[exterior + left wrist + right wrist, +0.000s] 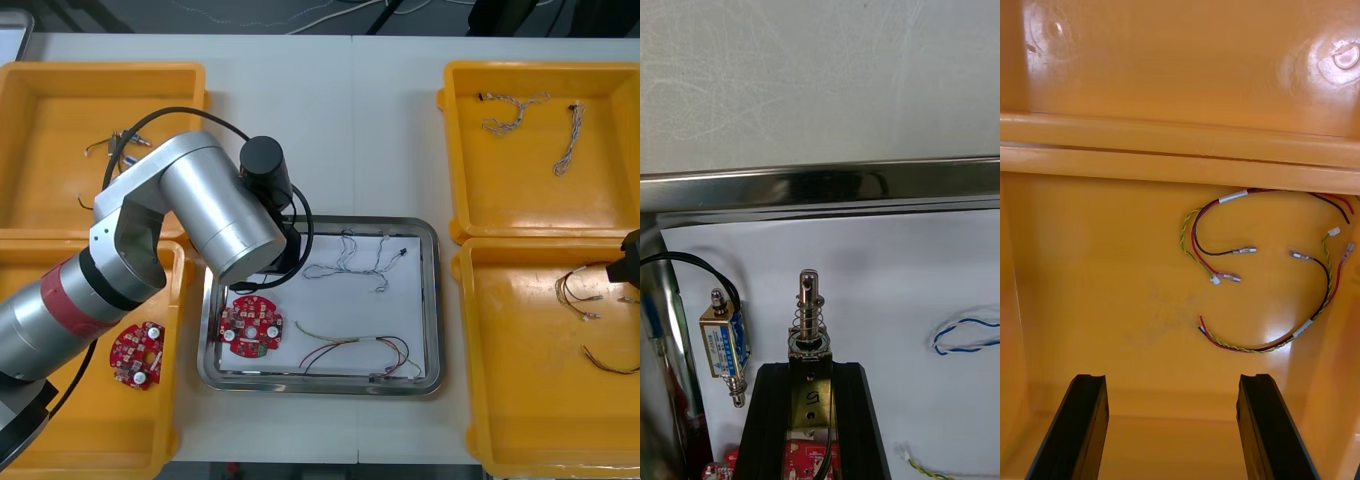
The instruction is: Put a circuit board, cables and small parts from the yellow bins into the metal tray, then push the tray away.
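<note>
Front: left arm reaches over the tray, which has a circuit board and cables inside.
Left wrist: left end effector clamped on a small metal part by its flat brass-coloured body, over the tray. Probably rigid, dense, slick; avoid gripping the spring plunger.
Right wrist: right end effector wide open, holding nothing, above red-yellow cables in a bin.

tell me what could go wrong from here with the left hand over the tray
1. The left hand is shut on a small metal part over the metal tray, close to another small part with a black lead; released here, it may land on them.
2. The circuit board lies close by that hand; lowering might knock it.
The right hand hangs open over red and yellow cables.
</note>
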Available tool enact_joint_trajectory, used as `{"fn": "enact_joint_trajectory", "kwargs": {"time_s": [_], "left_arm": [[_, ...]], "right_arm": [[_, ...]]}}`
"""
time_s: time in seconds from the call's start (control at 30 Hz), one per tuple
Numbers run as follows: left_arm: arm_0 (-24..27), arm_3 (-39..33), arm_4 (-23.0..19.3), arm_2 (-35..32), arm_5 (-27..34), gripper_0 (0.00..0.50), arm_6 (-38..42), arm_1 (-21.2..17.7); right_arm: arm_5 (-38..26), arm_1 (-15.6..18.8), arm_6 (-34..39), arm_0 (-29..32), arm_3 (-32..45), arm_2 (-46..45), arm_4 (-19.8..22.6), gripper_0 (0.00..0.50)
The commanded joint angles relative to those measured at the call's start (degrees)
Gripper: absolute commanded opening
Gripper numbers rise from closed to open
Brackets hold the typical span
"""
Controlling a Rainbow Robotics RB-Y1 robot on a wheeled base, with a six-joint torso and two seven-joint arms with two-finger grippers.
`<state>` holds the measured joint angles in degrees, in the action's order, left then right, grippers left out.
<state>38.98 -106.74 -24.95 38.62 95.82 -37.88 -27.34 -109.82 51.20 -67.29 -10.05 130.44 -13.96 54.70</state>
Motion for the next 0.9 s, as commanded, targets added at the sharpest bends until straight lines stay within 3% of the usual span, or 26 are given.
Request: {"fn": "enact_joint_trajectory", "kwargs": {"time_s": [0.03,0.9], "left_arm": [[-0.6,0.3,0.9,2.0,-1.1,0.000,5.4,1.6],[-1.4,2.9,3.2,3.6,-3.9,0.000,5.7,2.0]], "right_arm": [[-0.2,2.3,1.3,0.7,1.6,-1.8,-0.4,0.500],[-0.2,2.3,1.3,0.7,1.6,-1.8,-0.4,0.500]]}}
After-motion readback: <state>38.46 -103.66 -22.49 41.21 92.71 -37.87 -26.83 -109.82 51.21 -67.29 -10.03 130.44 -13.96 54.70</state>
